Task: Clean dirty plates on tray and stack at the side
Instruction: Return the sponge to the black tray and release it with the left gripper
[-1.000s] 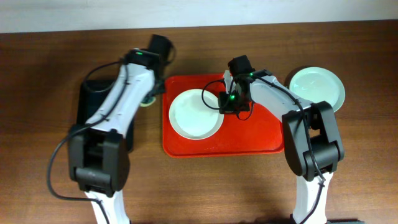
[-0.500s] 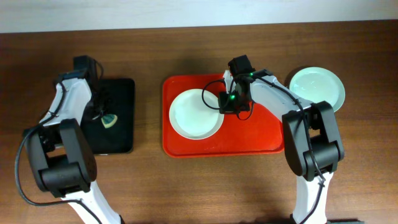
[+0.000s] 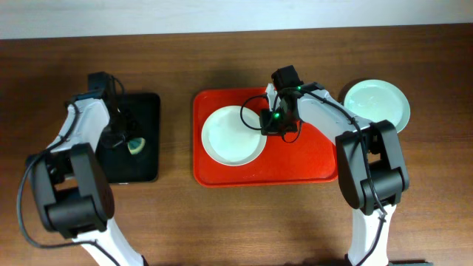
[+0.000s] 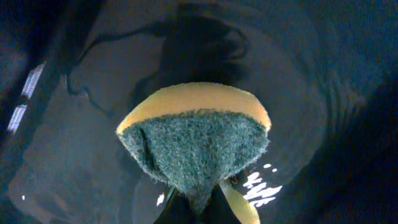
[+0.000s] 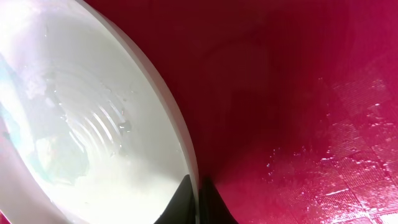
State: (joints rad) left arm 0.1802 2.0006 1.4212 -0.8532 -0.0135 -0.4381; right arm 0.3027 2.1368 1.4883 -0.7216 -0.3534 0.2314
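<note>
A pale plate (image 3: 232, 135) lies on the left half of the red tray (image 3: 310, 159). My right gripper (image 3: 267, 123) is shut on that plate's right rim; the right wrist view shows its fingers (image 5: 198, 198) pinching the rim of the plate (image 5: 81, 124), which has faint teal smears, over the tray (image 5: 298, 93). Another pale plate (image 3: 377, 105) sits on the table right of the tray. My left gripper (image 3: 126, 140) is shut on a yellow and green sponge (image 4: 196, 140), held over the black tray (image 3: 144, 162). The sponge also shows in the overhead view (image 3: 134, 146).
The black tray (image 4: 74, 149) is narrow and sits left of the red tray, its wet surface glinting in the left wrist view. The brown wooden table (image 3: 236, 214) surrounds both trays. A pale wall edge runs along the back.
My left arm swung from beside the red tray's left edge out to the black tray, carrying the sponge, then shifted slightly. The right arm and its plate have not moved.
</note>
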